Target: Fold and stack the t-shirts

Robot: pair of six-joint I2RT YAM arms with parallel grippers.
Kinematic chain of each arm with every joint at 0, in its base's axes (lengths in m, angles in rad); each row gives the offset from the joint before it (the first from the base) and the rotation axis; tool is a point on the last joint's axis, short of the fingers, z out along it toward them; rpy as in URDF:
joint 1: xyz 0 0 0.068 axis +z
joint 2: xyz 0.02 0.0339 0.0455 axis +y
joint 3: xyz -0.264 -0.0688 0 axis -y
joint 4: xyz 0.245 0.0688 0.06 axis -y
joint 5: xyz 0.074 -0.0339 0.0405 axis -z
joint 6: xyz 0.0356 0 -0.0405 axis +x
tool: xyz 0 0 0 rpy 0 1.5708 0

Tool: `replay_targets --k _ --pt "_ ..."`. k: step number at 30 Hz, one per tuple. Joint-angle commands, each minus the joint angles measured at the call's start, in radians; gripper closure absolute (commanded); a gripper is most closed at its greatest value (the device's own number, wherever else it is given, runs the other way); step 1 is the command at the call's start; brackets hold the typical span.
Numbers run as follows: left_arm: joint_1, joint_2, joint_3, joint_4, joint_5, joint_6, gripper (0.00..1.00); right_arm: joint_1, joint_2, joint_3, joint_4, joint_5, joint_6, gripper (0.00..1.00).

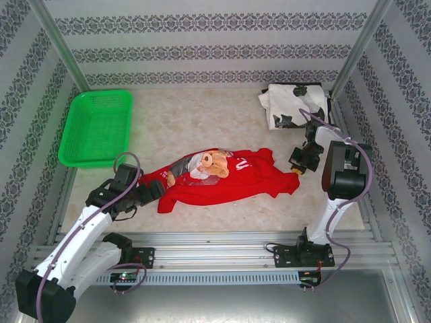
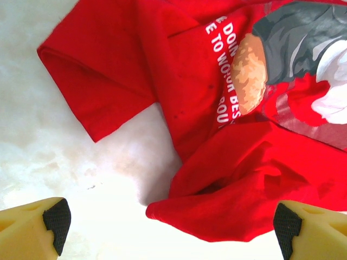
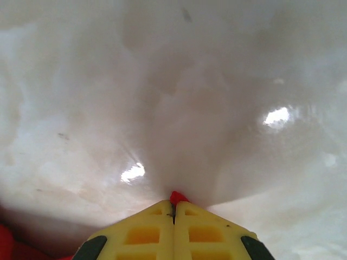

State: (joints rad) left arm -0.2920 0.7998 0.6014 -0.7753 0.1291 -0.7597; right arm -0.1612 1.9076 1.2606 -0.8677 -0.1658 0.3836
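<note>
The red t-shirt [image 1: 236, 180] lies crumpled across the middle of the table, its teddy-bear print [image 1: 214, 163] facing up. My left gripper [image 1: 156, 192] is open at the shirt's left end, well above the table. In the left wrist view its fingers [image 2: 56, 221] stand wide apart around a folded red edge [image 2: 217, 214] without touching it. My right gripper [image 1: 298, 165] is shut on the shirt's right corner, and a small tip of red cloth [image 3: 176, 196] pokes out past its closed yellow fingers [image 3: 146, 233]. The white t-shirt with black blotches [image 1: 288, 104] lies bunched at the far right.
A green mesh basket [image 1: 96, 128] stands at the far left of the table. Patterned walls and metal posts [image 1: 357, 50] close in the workspace. Bare marbled tabletop [image 1: 202, 114] stretches between the basket and the white shirt.
</note>
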Motion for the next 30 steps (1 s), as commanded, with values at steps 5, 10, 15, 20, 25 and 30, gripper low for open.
replay_targets --k 5,10,15,20,25,30 --pt "0.012 -0.044 -0.071 -0.080 0.207 -0.139 0.11 0.015 -0.250 -0.007 0.038 -0.007 0.009 1.00" --pt "-0.018 -0.023 -0.094 -0.063 0.252 -0.137 0.17 0.015 -0.297 -0.008 0.006 -0.024 -0.008 1.00" --pt "-0.038 0.064 -0.117 0.098 0.290 -0.139 0.27 0.011 -0.315 -0.019 -0.001 -0.024 -0.009 1.00" --pt "-0.067 0.115 -0.141 0.126 0.288 -0.088 0.37 0.000 -0.315 0.003 -0.018 -0.026 -0.015 1.00" --pt "-0.067 0.095 -0.165 0.130 0.246 -0.059 0.37 -0.028 -0.317 0.020 -0.036 -0.028 -0.031 1.00" --pt "-0.067 0.107 -0.171 0.193 0.172 -0.031 0.36 -0.049 -0.307 0.038 -0.051 -0.035 -0.049 1.00"
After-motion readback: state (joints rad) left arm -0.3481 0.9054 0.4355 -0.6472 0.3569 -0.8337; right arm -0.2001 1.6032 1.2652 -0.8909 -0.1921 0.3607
